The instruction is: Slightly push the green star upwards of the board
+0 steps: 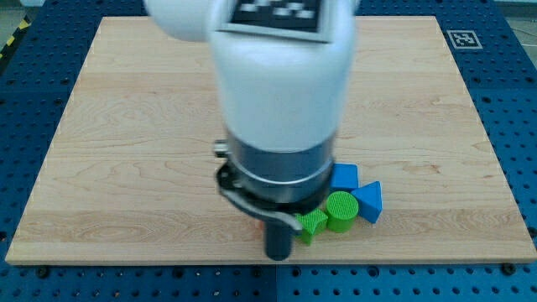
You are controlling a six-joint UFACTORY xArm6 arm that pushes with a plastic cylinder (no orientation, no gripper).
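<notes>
The green star (312, 223) lies near the board's bottom edge, partly hidden behind my rod. My tip (278, 256) is at the star's lower left, close to it or touching; I cannot tell which. A green cylinder (341, 210) stands just right of the star. A blue triangle block (368, 201) lies right of the cylinder. Another blue block (344, 177) sits above the cylinder, partly hidden by the arm.
The white and dark arm body (281, 101) fills the middle of the view and hides the board behind it. The wooden board (126, 134) lies on a blue perforated table (520, 126). The board's bottom edge is just below my tip.
</notes>
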